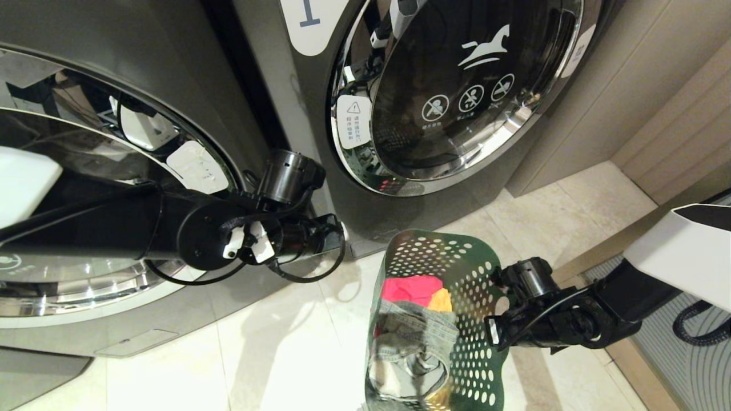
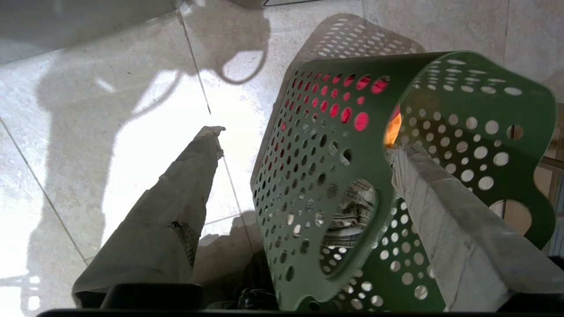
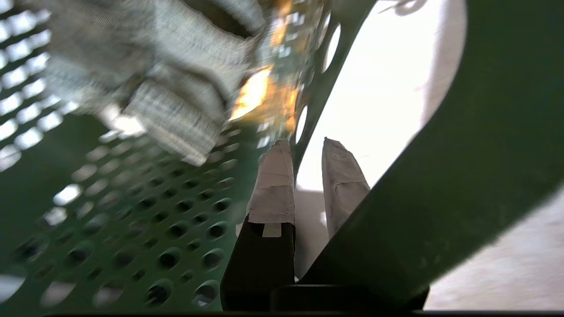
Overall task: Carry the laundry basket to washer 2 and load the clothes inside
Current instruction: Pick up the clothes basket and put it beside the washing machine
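Observation:
The dark green laundry basket stands on the floor tiles in front of two washers. The clothes lie in it: a red piece, an orange one and grey-blue denim. My right gripper is at the basket's right wall. Its fingers have closed to a narrow gap on the wall edge by the handle cut-out. My left gripper is open wide, beside the basket, with nothing between its fingers. No label with a 2 shows, so I cannot tell which machine is washer 2.
A dark grey washer with a chrome-rimmed door fills the left, behind my left arm. The washer at centre carries a label that reads like 1. A beige wall and a floor grille close the right side.

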`<state>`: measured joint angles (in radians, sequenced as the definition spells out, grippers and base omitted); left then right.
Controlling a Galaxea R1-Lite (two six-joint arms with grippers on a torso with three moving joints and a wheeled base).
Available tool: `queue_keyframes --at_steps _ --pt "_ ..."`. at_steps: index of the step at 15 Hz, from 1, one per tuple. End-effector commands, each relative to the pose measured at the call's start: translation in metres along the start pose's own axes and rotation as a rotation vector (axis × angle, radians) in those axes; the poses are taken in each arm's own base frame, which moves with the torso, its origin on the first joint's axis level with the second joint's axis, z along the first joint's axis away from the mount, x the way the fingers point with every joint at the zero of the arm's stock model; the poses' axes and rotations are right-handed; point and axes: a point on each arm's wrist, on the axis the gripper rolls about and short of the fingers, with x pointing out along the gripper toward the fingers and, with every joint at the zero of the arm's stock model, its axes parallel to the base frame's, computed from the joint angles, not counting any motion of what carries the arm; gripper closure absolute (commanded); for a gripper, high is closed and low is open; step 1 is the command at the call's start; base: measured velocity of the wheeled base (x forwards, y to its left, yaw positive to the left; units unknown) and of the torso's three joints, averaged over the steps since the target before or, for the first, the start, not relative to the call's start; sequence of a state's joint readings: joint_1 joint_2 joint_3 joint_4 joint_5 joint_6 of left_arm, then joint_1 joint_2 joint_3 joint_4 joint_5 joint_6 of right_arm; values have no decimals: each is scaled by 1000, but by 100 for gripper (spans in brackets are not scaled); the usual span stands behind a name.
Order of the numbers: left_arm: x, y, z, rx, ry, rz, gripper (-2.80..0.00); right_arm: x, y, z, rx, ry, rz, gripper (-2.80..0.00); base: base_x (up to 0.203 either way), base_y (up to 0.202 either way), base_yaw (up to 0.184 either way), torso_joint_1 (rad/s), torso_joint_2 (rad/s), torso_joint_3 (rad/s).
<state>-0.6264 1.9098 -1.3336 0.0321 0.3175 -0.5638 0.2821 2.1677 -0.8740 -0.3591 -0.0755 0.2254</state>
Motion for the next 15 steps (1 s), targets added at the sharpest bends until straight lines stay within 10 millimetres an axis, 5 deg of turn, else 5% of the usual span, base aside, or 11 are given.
queue_keyframes --at_steps 1,6,15 --pt "1 0 0 -4 -1 2 -280 3 -11 7 -51 -21 -16 0 0 0 0 0 0 0" --pt "-1 1 1 -6 -3 2 -280 0 -21 18 -257 -66 26 0 0 0 0 0 0 0" --pt "5 1 1 -8 0 2 -280 -8 -7 60 -311 -227 112 0 0 0 0 0 0 0"
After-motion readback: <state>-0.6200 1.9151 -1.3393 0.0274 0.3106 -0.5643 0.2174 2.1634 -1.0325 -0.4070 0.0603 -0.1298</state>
